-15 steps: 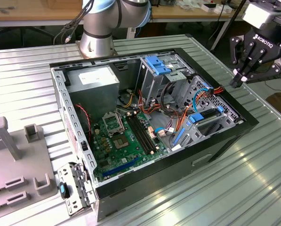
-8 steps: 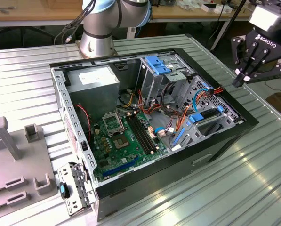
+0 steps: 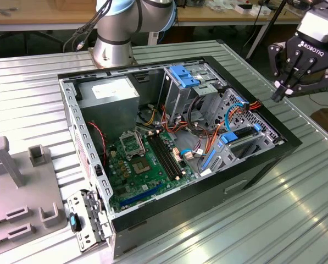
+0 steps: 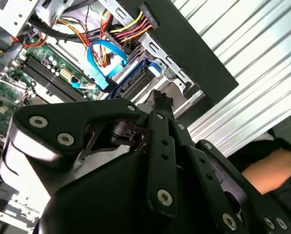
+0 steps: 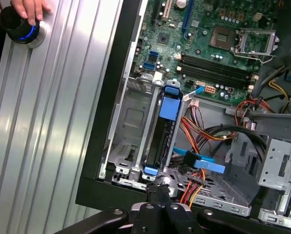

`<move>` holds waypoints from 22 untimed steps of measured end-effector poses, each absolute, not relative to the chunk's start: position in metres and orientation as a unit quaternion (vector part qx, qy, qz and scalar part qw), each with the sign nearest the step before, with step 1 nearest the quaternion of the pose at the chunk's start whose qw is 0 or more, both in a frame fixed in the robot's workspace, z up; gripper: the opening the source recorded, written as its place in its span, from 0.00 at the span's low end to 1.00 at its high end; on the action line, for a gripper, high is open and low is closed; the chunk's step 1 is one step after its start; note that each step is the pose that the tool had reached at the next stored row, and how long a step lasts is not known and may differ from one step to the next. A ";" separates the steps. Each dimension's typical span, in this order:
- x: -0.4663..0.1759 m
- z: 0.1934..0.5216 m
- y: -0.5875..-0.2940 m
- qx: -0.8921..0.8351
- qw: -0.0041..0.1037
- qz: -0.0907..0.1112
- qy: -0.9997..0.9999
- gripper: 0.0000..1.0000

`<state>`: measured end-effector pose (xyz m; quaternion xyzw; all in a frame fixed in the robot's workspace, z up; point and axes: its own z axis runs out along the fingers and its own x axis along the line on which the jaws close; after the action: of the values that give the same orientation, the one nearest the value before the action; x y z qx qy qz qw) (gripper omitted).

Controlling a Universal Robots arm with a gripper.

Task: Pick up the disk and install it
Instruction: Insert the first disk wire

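Note:
The disk (image 5: 161, 139), a dark drive in a bright blue carrier, sits on edge in a bay slot at the corner of the open computer case (image 3: 207, 190). In the exterior view the disk (image 3: 242, 137) lies by the case's right wall. In the second wrist view the disk (image 4: 135, 80) shows just beyond the fingertips. My gripper (image 3: 278, 94) hangs above and outside that wall at the exterior view's right, shut with nothing in it. In the first wrist view my gripper (image 5: 158, 189) is over the case rim, near the disk's end. In the second wrist view my gripper (image 4: 161, 100) points at the bay.
Orange, red and yellow cables (image 5: 203, 141) and a blue data cable (image 4: 104, 63) run beside the bay. The motherboard (image 3: 142, 159), a power supply (image 3: 109, 96) and a drive cage with a blue bracket (image 3: 183, 74) are inside. A hand (image 5: 23, 9) rests on a lit knob. Grey fixtures (image 3: 10, 165) stand left.

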<state>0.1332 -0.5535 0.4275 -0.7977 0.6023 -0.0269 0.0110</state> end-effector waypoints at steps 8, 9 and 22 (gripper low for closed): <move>0.133 0.427 -0.553 -0.843 0.013 -0.026 0.538 0.11; 0.133 0.427 -0.553 -0.847 0.013 -0.026 0.530 0.11; 0.133 0.427 -0.554 -0.883 0.015 -0.025 0.468 0.11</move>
<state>0.1332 -0.5537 0.4274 -0.8833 0.4680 -0.0247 0.0152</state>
